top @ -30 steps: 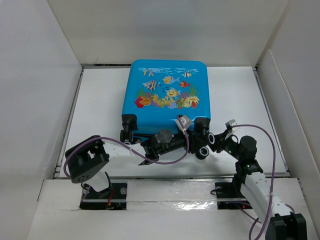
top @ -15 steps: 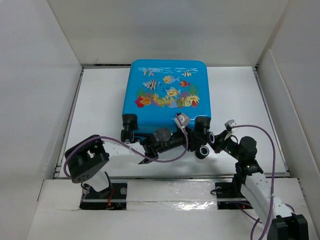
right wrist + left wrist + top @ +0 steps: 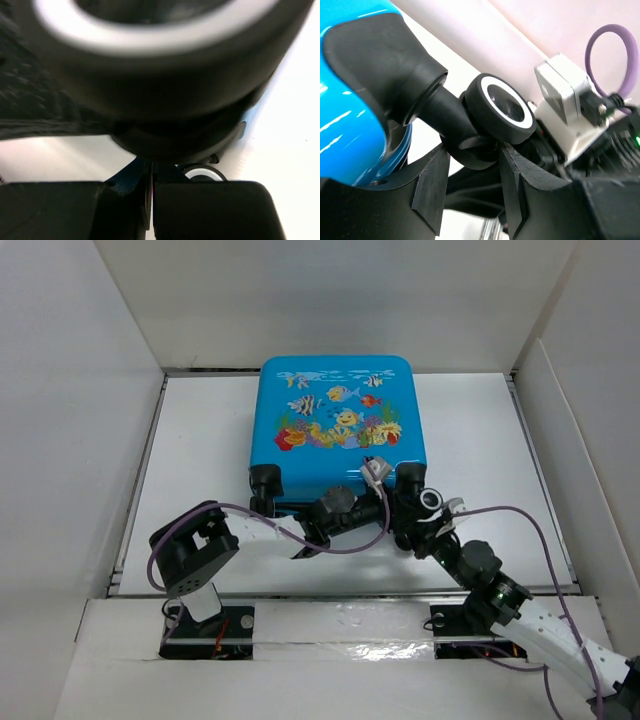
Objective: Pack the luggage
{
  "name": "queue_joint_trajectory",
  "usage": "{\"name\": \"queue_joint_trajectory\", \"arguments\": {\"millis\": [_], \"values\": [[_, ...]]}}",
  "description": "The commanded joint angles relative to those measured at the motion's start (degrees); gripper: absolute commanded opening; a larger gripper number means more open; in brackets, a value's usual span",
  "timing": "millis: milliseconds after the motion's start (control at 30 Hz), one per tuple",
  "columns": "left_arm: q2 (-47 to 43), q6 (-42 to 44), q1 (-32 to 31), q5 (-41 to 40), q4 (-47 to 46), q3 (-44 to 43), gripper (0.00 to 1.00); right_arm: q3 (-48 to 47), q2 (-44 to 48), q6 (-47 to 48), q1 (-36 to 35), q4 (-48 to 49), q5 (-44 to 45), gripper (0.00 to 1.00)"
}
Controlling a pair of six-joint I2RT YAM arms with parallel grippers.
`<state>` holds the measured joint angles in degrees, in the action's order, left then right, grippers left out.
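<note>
The luggage (image 3: pixel 335 415), a bright blue hard case with a fish print, lies closed on the white table (image 3: pixel 200 460). Its black wheels face my arms. My left gripper (image 3: pixel 408 504) is at the near right corner. In the left wrist view its fingers (image 3: pixel 432 190) are on either side of the black caster of a white-ringed wheel (image 3: pixel 507 107), beside the blue shell (image 3: pixel 345 125). My right gripper (image 3: pixel 420 528) sits just under that same corner. Its jaws (image 3: pixel 151 175) are pressed together with nothing between them, and a wheel (image 3: pixel 150 60) fills the view above them.
White walls (image 3: pixel 80 390) box in the table on the left, back and right. A raised white ledge (image 3: pixel 330 615) runs along the near edge over the arm bases. Purple cables (image 3: pixel 350 545) loop off both arms. The other wheels (image 3: pixel 265 480) sit at the near left corner.
The right gripper went from open to shut and swung left, in under the wheel corner. The left arm pushed forward, and the luggage's near edge shifted away from the arms.
</note>
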<state>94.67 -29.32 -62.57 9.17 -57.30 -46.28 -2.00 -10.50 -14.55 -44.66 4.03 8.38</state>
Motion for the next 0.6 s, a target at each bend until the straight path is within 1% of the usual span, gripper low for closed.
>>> {"name": "queue_joint_trajectory", "arguments": {"millis": [0,33,67,100,133,167,200,233,267,300,333,367,400,433,500,533,567], "values": [[1.56,-6.10,2.18,-2.23,-8.97,-6.71,0.39,1.38,-1.43,-2.86,-8.84,5.36,7.33,0.00],[2.44,-6.45,2.18,-1.79,-9.06,-7.15,0.38,1.21,-3.36,-2.68,-10.51,6.68,10.31,0.00],[2.71,-7.06,2.18,-1.61,-8.97,-7.59,0.38,0.77,-5.91,-2.59,-13.66,9.13,11.99,0.00],[2.88,-7.41,2.18,-1.44,-8.62,-8.29,0.39,-0.01,-11.41,-2.59,-15.09,10.11,13.75,0.00],[3.06,-7.50,2.18,-1.52,-8.10,-8.56,0.41,-0.80,-14.34,-2.07,-16.58,10.81,17.16,0.00],[2.97,-7.59,2.18,-1.09,-7.83,-8.65,0.42,-2.64,-17.15,-1.89,-19.29,12.82,18.50,0.00],[2.89,-7.51,2.71,-0.39,-7.31,-9.26,0.45,-3.27,-19.88,-1.54,-20.45,14.50,19.82,0.00],[2.54,-7.42,2.71,1.45,-5.04,-9.79,0.51,-3.97,-24.95,-0.49,-21.51,16.08,20.87,0.00],[2.19,-7.50,3.23,2.86,-3.19,-10.31,0.55,-5.28,-27.27,0.04,-22.30,19.49,21.06,0.00],[1.66,-7.24,3.76,3.92,-1.52,-11.19,0.59,-5.90,-29.55,0.13,-23.61,20.91,21.50,0.00],[0.26,-7.15,3.77,6.19,3.55,-11.81,0.70,-6.43,-31.58,0.04,-23.63,21.89,22.11,0.00],[-0.62,-6.89,4.55,7.60,6.82,-12.34,0.73,-7.05,-34.90,-0.04,-24.24,23.37,22.64,0.00],[-1.59,-6.54,5.69,8.75,9.46,-12.60,0.78,-7.49,-36.24,-0.22,-24.24,24.17,22.99,0.00],[-4.29,-5.76,6.48,10.33,14.62,-12.26,0.84,-7.41,-37.04,-0.31,-24.24,24.62,23.08,0.00],[-7.73,-5.40,8.41,11.22,18.96,-9.72,0.88,-7.14,-37.66,-0.57,-24.24,25.23,23.52,0.00],[-11.40,-4.96,10.69,12.61,22.54,-8.75,0.90,-7.05,-37.49,-0.66,-24.24,25.23,23.78,0.00],[-13.35,-4.70,12.01,13.06,25.02,-7.95,0.90,-6.88,-37.05,-0.49,-24.24,25.06,24.05,0.00]]}}
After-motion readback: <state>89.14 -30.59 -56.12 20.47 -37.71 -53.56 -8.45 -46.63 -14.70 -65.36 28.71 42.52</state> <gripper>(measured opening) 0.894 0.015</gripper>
